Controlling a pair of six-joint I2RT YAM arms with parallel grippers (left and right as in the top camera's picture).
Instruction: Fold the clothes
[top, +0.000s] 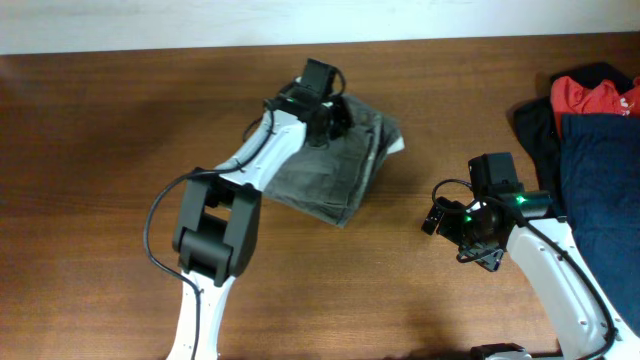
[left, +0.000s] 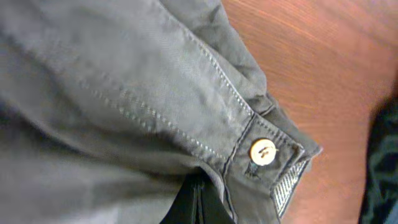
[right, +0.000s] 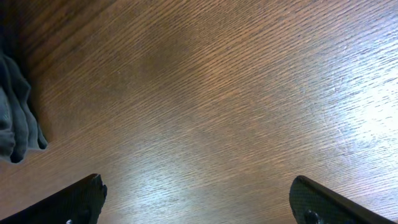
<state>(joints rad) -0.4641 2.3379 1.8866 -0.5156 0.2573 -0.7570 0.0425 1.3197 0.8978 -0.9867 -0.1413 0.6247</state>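
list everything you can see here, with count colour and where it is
shorts: one, grey-olive, partly folded, middle of the table
button: one, cream, on the shorts' waistband
navy garment: one, dark blue, right edge of the table
red garment: one, red with white print, far right, above the navy one
table: one, brown wood, under everything
left gripper: one, black, shut, down on the far end of the shorts; whether it pinches cloth is unclear
right gripper: one, black, open, over bare wood to the right of the shorts
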